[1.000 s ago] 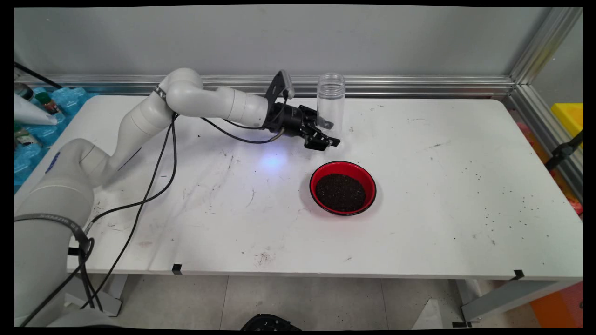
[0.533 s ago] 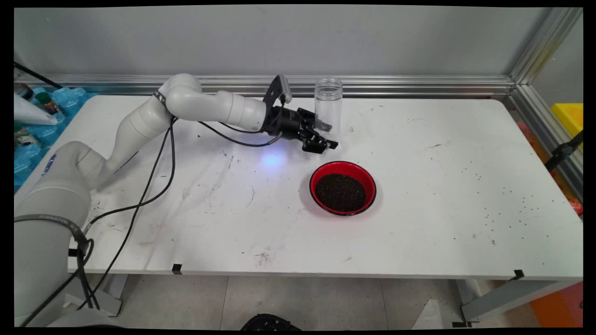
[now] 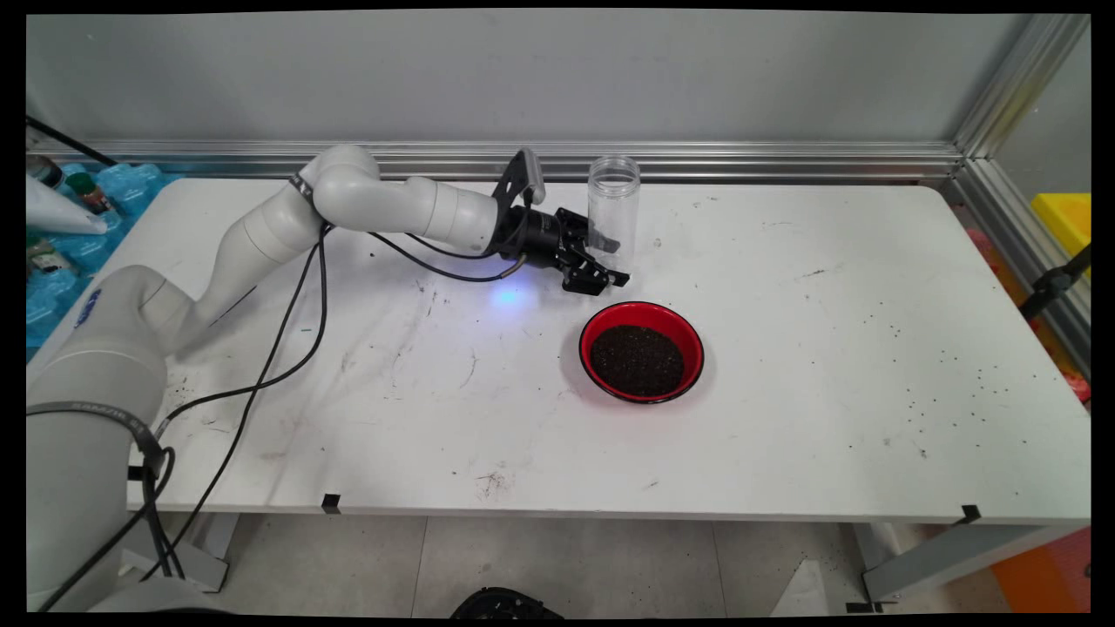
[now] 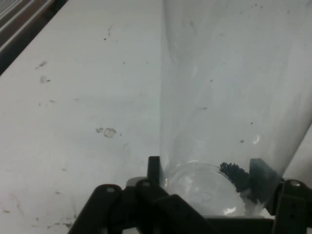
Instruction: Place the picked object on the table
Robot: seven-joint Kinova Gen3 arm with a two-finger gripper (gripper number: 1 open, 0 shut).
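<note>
Gripper: the black two-finger gripper [image 3: 612,261] is closed on the lower part of a clear plastic jar [image 3: 614,205]. It is reached in at a downward slant from the left, on the white arm [image 3: 401,205].

Grip, seen from the hand: one finger [image 4: 154,168] is pressed against one side of the jar [image 4: 229,87] near its base, and the other finger [image 4: 258,173] against the opposite side. The jar's round bottom is framed between them, at the gripper [image 4: 205,170].

Jar: it is held upright, open mouth upward, with no lid seen. It is located toward the back of the white table [image 3: 827,348], behind the bowl. Whether its base rests on the table or is raised just off it cannot be told.

Jar contents: it is almost empty. A small clump of dark grains [image 4: 235,171] is seen at the bottom, close to one finger, and a few specks are stuck to the wall.

Bowl: a red bowl [image 3: 585,348] with a dark rim is set near the jar, on the side closer to the camera, and is not touched by the gripper. It is filled with dark grains [image 3: 637,359].

Table surface: it is scuffed and marked. Loose dark specks [image 3: 958,379] are scattered over its right part, well apart from the bowl.

Cables: black cables [image 3: 287,348] are hung from the arm and trailed across the table's left part.
</note>
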